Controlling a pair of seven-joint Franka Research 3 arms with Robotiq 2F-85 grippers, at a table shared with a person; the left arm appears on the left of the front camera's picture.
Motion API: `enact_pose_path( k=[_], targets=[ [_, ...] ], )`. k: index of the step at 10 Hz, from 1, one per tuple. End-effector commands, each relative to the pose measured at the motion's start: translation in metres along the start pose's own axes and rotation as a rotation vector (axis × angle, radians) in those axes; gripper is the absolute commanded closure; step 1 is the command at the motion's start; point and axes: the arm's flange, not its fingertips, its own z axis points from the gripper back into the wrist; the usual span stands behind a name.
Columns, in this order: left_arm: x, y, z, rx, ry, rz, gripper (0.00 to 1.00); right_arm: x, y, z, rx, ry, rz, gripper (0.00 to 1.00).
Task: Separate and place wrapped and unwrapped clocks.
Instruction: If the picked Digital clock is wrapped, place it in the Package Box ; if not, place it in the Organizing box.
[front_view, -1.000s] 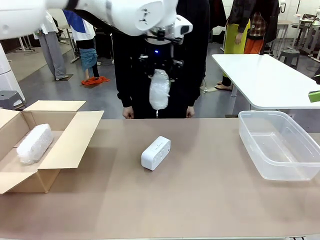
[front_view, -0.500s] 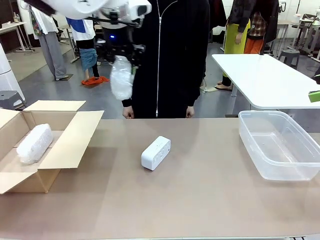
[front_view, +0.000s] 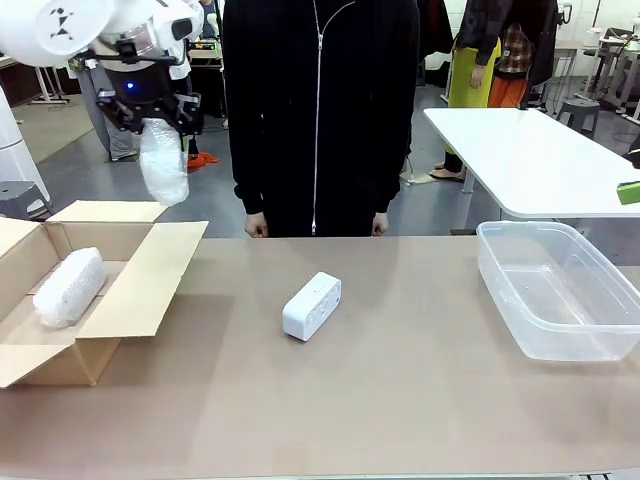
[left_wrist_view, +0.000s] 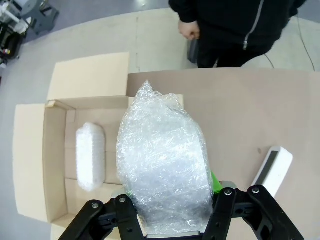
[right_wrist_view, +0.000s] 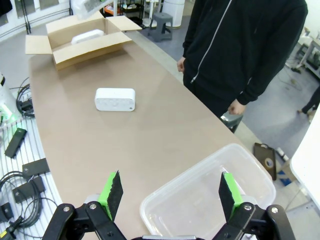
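My left gripper (front_view: 160, 122) hangs high at the left, shut on a bubble-wrapped clock (front_view: 164, 162) that dangles above the far flap of the cardboard box (front_view: 130, 290). In the left wrist view the held wrapped clock (left_wrist_view: 162, 160) sits between the black fingers, a green pad (left_wrist_view: 214, 181) pressed to its side. Another wrapped clock (front_view: 68, 288) (left_wrist_view: 90, 156) lies inside the box. The bare white clock (front_view: 311, 305) (right_wrist_view: 115, 99) rests on the table's middle. My right gripper (right_wrist_view: 169, 195) stands open over the table, near the plastic bin, with nothing between its pads.
A clear plastic bin (front_view: 500, 270) (right_wrist_view: 235, 150) stands at the right of the table. A person in a black jacket (front_view: 320, 100) stands at the far edge, hands down by the table. The box flaps (left_wrist_view: 90, 75) spread outward.
My left arm has swung left with the wrapped clock, from in front of the person to above the box's far side. The other clocks stay where they were.
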Motion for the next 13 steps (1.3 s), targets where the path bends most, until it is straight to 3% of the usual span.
enact_pose_path(
  k=[1, 6, 9, 13],
  targets=[
    [-0.004, 0.023, -0.008, -0.029, -0.007, 0.007, 0.45, 0.000, -0.001, -0.003, 0.019, -0.024, 0.008, 0.00],
    [-0.013, 0.101, -0.038, -0.057, 0.045, -0.261, 0.45, 0.000, -0.001, -0.003, 0.019, -0.024, 0.008, 0.00],
    [-0.024, 0.144, -0.077, -0.118, 0.126, -0.292, 0.45, 0.000, -0.001, -0.003, 0.019, -0.024, 0.008, 0.00],
    [-0.040, 0.167, -0.126, -0.239, 0.187, -0.361, 0.45, 0.000, -0.001, -0.003, 0.019, -0.024, 0.008, 0.00]
  ],
)
